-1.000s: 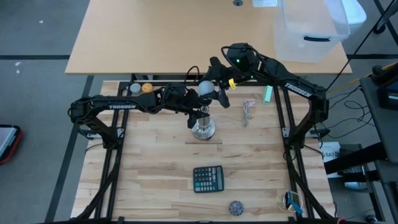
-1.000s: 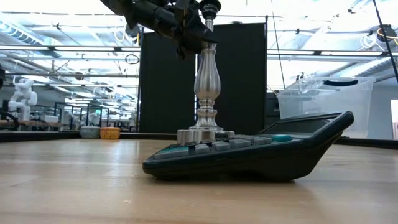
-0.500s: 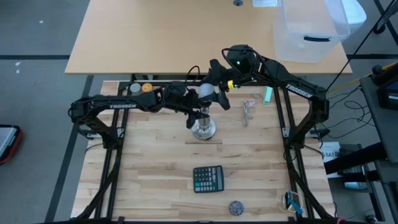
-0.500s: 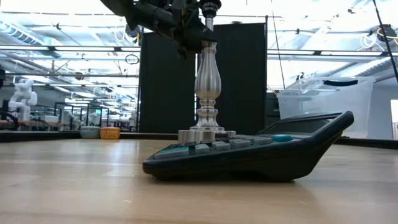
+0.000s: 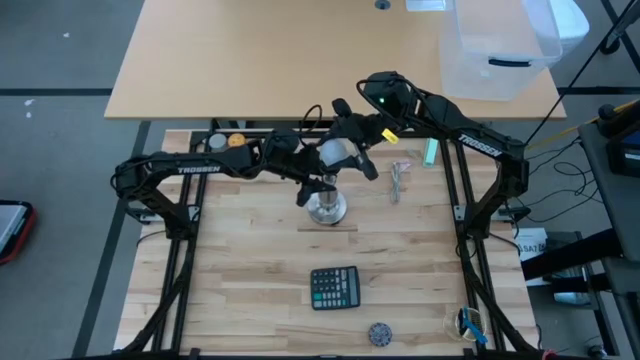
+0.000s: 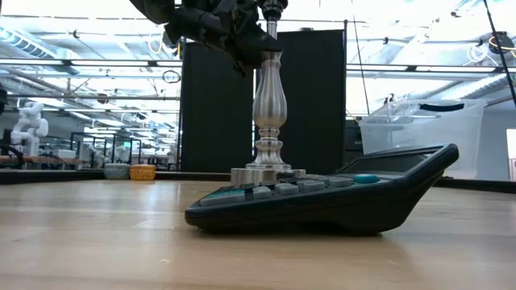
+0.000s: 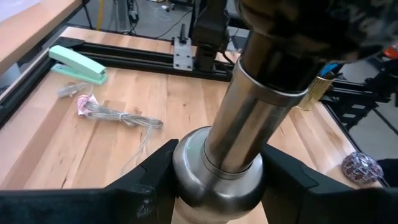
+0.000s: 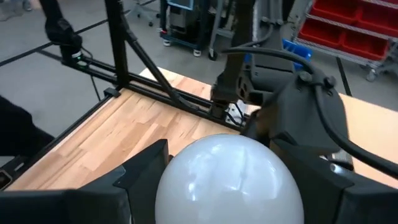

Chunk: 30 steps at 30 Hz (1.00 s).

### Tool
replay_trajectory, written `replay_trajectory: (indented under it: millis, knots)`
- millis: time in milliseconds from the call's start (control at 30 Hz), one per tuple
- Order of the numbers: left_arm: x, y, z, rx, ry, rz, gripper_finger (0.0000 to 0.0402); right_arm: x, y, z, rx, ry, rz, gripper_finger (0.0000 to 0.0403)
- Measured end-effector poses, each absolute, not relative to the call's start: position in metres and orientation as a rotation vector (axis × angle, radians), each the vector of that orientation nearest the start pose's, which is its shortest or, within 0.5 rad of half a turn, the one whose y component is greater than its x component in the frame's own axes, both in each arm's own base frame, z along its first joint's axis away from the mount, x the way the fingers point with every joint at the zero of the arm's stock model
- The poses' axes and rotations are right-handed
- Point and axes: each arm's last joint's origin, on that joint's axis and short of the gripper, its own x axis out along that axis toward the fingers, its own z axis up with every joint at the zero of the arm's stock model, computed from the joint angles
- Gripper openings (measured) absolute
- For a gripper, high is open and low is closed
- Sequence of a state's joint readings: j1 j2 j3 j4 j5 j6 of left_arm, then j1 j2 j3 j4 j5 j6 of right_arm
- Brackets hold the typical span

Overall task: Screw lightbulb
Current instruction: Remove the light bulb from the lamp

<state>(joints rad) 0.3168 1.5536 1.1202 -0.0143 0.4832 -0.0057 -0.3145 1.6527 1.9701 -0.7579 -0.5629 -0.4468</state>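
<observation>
Right hand and lightbulb now slightly rotated atop stand.

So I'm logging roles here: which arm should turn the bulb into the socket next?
Right. Its end effector already clasps the frosted white globe bulb above the silver metal stand, which the left end effector braces.

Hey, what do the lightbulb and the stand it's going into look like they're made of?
The lightbulb looks like frosted white glass or plastic: smooth, milky, with soft highlights; which one I can't tell. The stand looks like polished metal: silvery and mirror-bright, reflecting its surroundings along the shaft and rounded bulge.
</observation>
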Motion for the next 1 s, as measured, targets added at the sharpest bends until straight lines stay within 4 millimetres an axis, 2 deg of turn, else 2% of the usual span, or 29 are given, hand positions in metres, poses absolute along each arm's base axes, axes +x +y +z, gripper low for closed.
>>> replay_trajectory:
  millis: [333,500,667,800,1000]
  knots:
    - [0.333,0.092,0.278,-0.209,0.411,-0.284,0.0174,0.330,-0.089,0.462,-0.273,0.279,0.406,0.0260]
    - [0.332,0.091,0.278,-0.243,0.420,-0.302,0.0174,0.332,-0.086,0.473,-0.320,0.221,0.301,0.0309]
    - [0.332,0.091,0.278,-0.251,0.422,-0.294,0.0174,0.337,-0.077,0.470,-0.304,0.241,0.286,0.0357]
    - [0.332,0.091,0.278,-0.255,0.424,-0.281,0.0174,0.336,-0.071,0.478,-0.323,0.182,0.284,0.0373]
    - [0.332,0.091,0.278,-0.259,0.426,-0.268,0.0174,0.321,-0.068,0.500,-0.348,0.099,0.132,0.0376]
